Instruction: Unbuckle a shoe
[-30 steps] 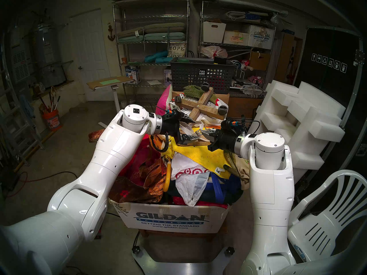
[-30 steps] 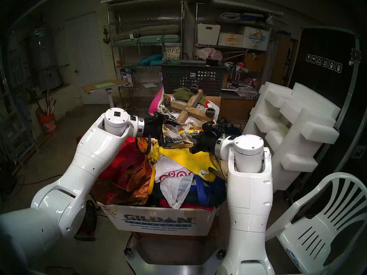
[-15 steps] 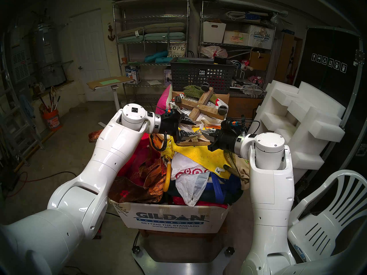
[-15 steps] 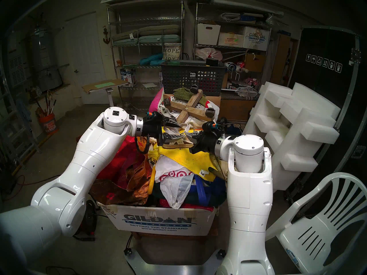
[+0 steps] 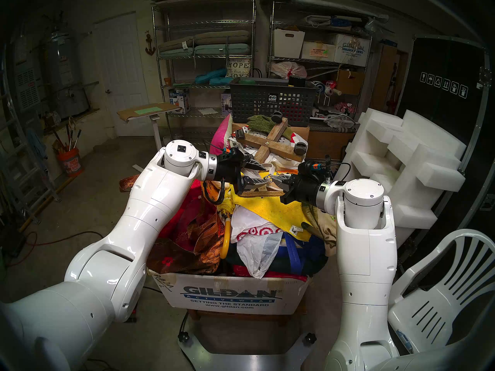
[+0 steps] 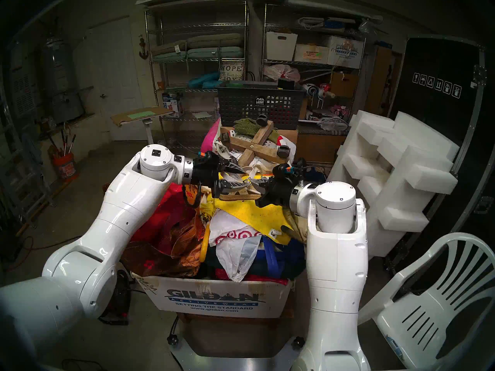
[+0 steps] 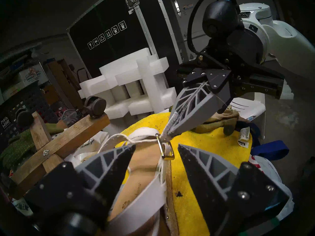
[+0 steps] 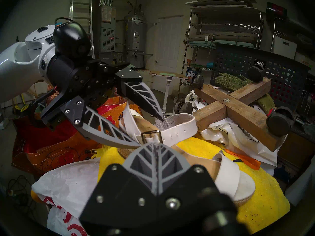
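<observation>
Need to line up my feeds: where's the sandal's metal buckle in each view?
Head left: buckle, centre, between both arms.
Head right, centre.
Left wrist, lower centre.
Right wrist, centre.
Shared landmark: yellow towel under the sandal.

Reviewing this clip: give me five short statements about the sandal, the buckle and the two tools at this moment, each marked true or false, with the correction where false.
1. The right tool is shut on the strap end beside the buckle. True.
2. The left tool is clamped shut on the buckle. False: its fingers stand apart on either side of the buckle.
3. The sandal lies on a yellow cloth. True.
4. The sandal rests inside the dark mesh basket. False: it lies on the yellow cloth atop the pile, nearer than the basket.
5. A wooden cross with caster wheels lies beyond the sandal. True.
</observation>
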